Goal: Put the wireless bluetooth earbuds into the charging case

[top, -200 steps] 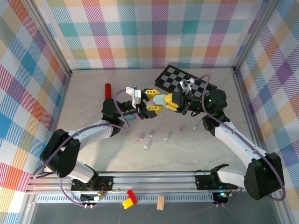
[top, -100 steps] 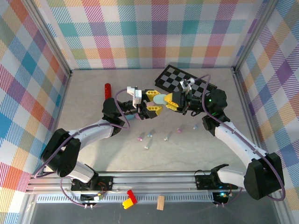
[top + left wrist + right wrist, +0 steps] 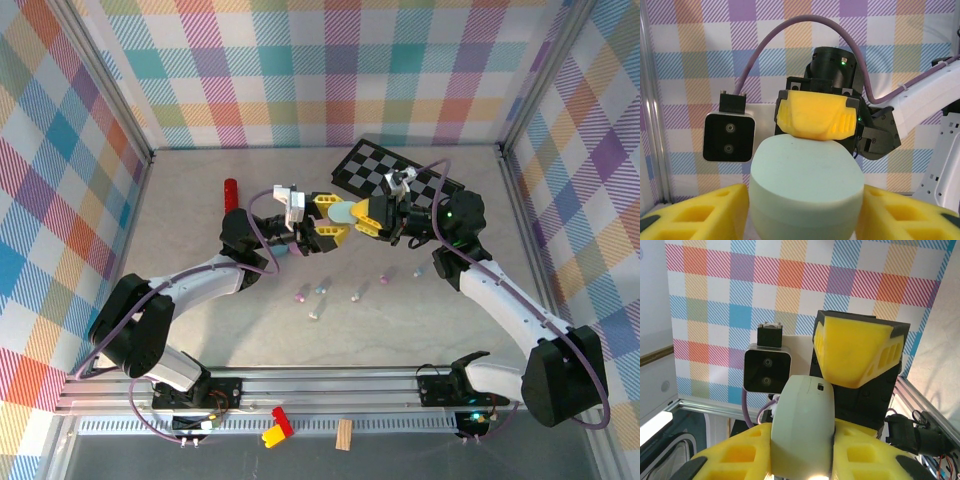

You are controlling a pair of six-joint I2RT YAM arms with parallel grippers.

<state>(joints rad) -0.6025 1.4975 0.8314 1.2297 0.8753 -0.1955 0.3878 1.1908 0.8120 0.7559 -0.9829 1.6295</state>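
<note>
While the two arms are facing each other above the worktop (image 3: 180, 230), the right gripper (image 3: 360, 218) is clamping the pale mint charging case (image 3: 341, 213) in mid-air. In the left wrist view one of its yellow pads is lying flat on top of the case. The left gripper (image 3: 330, 218) is straddling the same case from the opposite side, with its fingers (image 3: 725, 205) sitting against the rounded flanks. Whether they are pressing or only touching, I cannot tell. A seam is running around the shell and no gap is showing, so the lid is probably shut.

The earbuds (image 3: 322, 290) are lying loose on the worktop, nearer the arm bases and well apart from the case. Neither gripper is carrying one.

The step in hand seems to be sharing the case between the two grippers so that the lid can be opened. Doing it well is mostly about where the left fingers are settling. They should be seating squarely on the lower half, below the seam, leaving the lid free to swing. The shell is smooth and curved, so a hard or off-centre squeeze is likely to squirt it out. The right gripper should be letting go only once the other hold is firm and the case is sitting level.
</note>
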